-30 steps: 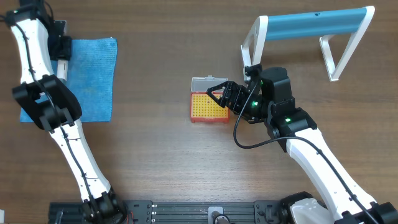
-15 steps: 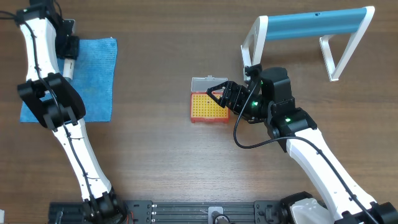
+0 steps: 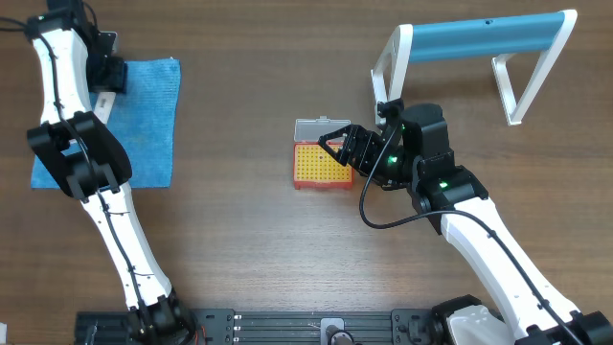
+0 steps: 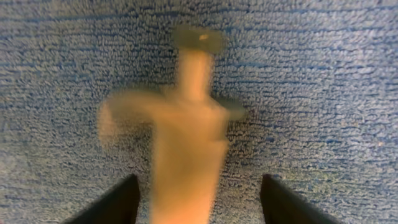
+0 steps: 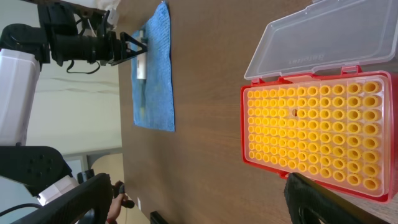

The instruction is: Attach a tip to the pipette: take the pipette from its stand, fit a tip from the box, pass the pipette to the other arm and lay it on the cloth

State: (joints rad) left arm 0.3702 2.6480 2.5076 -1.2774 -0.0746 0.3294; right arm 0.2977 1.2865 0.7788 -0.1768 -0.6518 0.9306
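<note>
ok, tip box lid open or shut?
Open: the clear lid is swung back off the tip box, leaving the yellow tips exposed.

Blue cloth (image 3: 144, 125) at upper left. Left gripper (image 3: 103, 81) sits over its top-left edge, with the white pipette (image 3: 99, 103) just below it. Red tip box (image 3: 321, 165) mid-table, lid open. Right gripper (image 3: 335, 144) is at the box's right corner. Blue-white stand (image 3: 479, 36) at upper right.
</note>
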